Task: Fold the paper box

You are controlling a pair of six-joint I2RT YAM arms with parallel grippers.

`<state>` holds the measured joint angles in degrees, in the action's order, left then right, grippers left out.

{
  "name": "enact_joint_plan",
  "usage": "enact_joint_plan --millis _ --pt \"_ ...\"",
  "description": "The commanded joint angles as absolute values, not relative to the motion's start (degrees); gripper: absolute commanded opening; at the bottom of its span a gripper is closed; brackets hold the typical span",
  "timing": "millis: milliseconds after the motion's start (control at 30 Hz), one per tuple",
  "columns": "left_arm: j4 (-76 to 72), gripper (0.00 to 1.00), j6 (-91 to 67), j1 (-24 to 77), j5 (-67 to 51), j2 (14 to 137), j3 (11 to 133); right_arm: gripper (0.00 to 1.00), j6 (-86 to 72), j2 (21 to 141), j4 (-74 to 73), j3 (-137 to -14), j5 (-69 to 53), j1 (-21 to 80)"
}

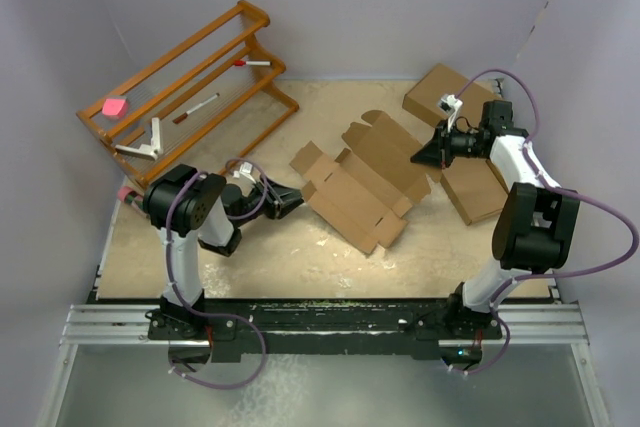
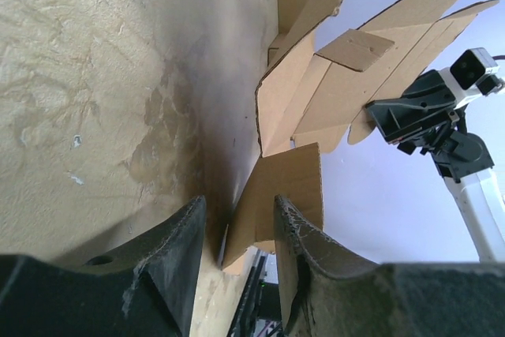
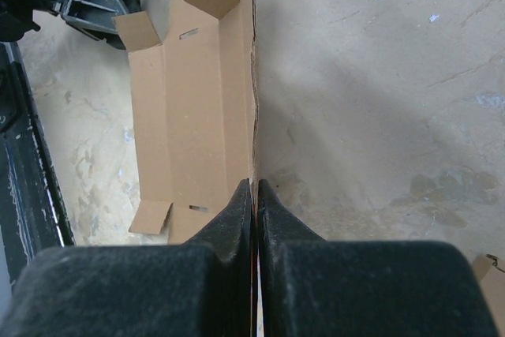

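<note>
Tan, gritty table [image 1: 250, 257] carries everything, with the wooden rack [image 1: 190, 87] at its far-left corner. Just right of the rack's near foot, and a little closer to the arms, lies the paper box [image 1: 365, 187]. It is a half-opened die-cut sheet, some panels flat and others tilted up.

The right gripper [image 3: 254, 187], on the side of the sheet farthest from the rack, is pressed together on the thin edge of a raised panel. The left gripper [image 2: 241, 207], just below the rack's near foot, has its fingers spread. A small flap [image 2: 288, 187] stands between them, apparently unclamped.

With those fingers apart, only the one thin-edge pinch steadies the sheet. A pull or twist from the right arm could swing the whole sheet across the table or slide the card out of the pinch. The loose flap could spring back flat. Too hard a tug might crease or tear the edge.

The sheet's long axis seems to run diagonally. One end points toward the rack, the other away from it toward the near right, and the main creases follow that line.
</note>
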<state>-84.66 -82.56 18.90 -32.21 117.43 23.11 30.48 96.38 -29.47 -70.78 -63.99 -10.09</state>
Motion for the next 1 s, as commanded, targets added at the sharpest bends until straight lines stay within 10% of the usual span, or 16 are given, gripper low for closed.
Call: enact_joint_plan --millis 0,967 --pt "-93.32 0.45 -85.08 19.21 -31.2 117.15 22.6 0.0 30.33 96.67 -29.88 -70.75 -65.5 -10.28" --pt "-85.51 0.45 -81.73 23.22 -31.29 118.19 26.2 0.0 25.4 96.87 -30.23 -70.84 -65.48 -10.28"
